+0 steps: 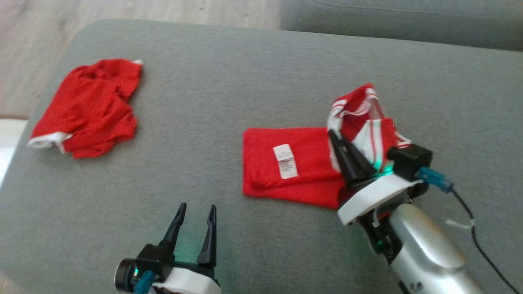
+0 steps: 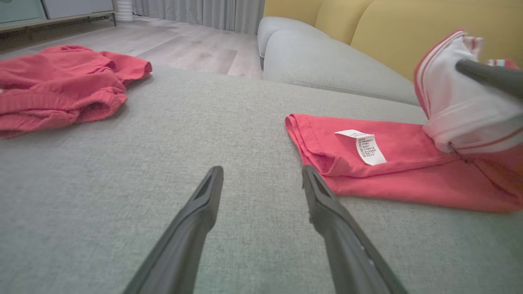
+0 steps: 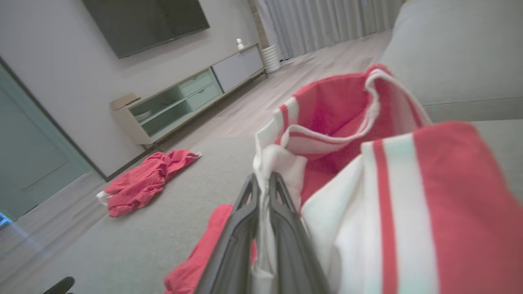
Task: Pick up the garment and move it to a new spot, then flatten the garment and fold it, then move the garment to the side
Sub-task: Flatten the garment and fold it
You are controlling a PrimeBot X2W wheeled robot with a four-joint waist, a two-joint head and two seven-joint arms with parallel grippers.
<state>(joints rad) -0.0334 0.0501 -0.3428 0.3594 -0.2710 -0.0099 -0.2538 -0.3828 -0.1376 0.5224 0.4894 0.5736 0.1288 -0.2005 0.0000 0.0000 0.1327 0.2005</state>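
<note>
A red garment (image 1: 302,165) with white-and-red striped trim lies partly folded on the grey cushion (image 1: 229,81), its white care label facing up. My right gripper (image 1: 333,136) is shut on the garment's striped end (image 3: 327,134) and holds that end lifted and curled above the flat part (image 2: 400,163). My left gripper (image 1: 196,210) stands open and empty near the cushion's front edge, to the left of the garment; its fingers (image 2: 204,204) point at bare cushion just beside the folded edge.
A second red garment (image 1: 90,106) lies crumpled at the cushion's far left, near its edge. Another grey cushion (image 1: 400,20) and a yellow backrest (image 2: 408,28) lie beyond. Wood floor (image 1: 122,10) runs past the far edge. A black cable (image 1: 478,241) trails from the right wrist.
</note>
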